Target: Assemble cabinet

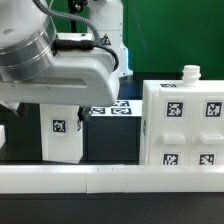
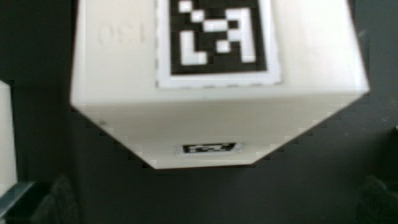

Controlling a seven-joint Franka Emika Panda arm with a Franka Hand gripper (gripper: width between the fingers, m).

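Plastic, stiff and smooth, the bulky cabinet [image 1: 186, 122] on the table [image 1: 112, 145] at the exterior view's right probably wants a thin-wall grip; the end effector [image 1: 66, 104] above a smaller tagged block [image 1: 64, 132] is spread.

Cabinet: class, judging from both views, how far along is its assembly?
Done: both doors fitted; the cabinet stands by itself at the exterior view's right. In hand: the arm is over a tagged block, with the gripper apparently open, not closed on it, so no grasp yet. Left: gripping that block and fitting it to the cabinet.
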